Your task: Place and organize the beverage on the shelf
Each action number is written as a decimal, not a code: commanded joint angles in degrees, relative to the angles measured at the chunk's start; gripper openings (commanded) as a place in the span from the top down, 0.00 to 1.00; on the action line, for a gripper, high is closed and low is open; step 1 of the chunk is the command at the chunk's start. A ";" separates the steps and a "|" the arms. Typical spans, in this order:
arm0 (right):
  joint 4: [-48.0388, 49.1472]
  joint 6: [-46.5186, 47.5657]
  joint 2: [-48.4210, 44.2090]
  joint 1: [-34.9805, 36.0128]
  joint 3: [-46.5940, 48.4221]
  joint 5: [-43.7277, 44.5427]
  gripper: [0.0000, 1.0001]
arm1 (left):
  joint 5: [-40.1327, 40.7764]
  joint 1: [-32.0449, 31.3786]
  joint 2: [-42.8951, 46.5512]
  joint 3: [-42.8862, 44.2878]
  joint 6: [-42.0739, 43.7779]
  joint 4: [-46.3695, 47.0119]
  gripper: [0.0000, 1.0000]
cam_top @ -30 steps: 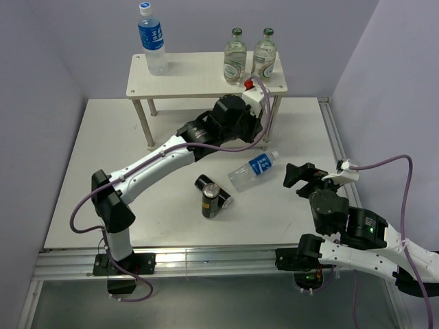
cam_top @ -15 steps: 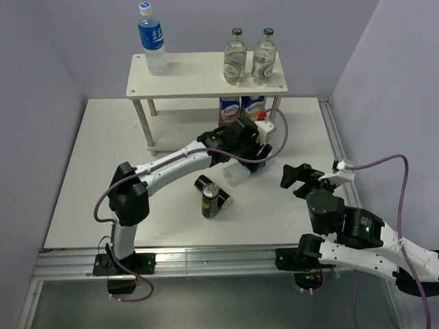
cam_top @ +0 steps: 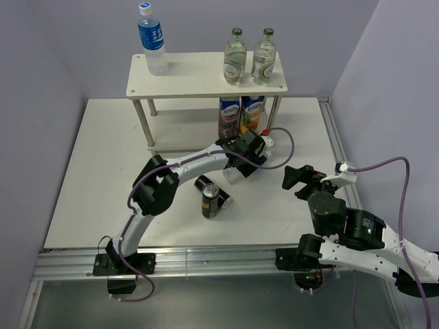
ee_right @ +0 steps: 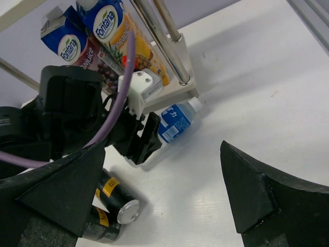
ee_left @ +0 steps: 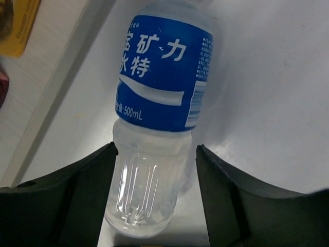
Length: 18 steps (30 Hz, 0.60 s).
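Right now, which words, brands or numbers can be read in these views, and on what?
"宝矿力水特": blue label of the lying clear plastic water bottle.
"500mL": same label, lower edge.
"Fontana": blue-topped purple juice carton.
"Fontana": blue-topped orange juice carton beside it.
Unreadable, too small or blurred: that label's side print, two dark cans, two green-capped glass bottles, upright blue-labelled water bottle.
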State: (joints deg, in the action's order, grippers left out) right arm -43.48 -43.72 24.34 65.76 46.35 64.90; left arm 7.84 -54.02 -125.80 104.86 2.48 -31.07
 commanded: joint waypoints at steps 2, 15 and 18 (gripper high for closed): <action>-0.37 -1.36 -0.61 0.25 -0.73 1.45 0.00 | 0.17 0.49 -5.15 5.34 2.62 0.58 0.32; 1.38 -0.75 0.01 0.16 -1.61 1.54 0.00 | -11.95 1.20 -10.69 6.59 1.21 -4.61 0.35; 1.65 -0.66 0.27 0.25 -1.61 1.37 0.00 | -14.42 1.11 -11.84 5.54 1.21 -6.54 0.30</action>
State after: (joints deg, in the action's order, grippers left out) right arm -43.64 -43.90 24.12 65.76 45.23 64.99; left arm 2.94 -51.86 -132.55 111.96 4.12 -31.16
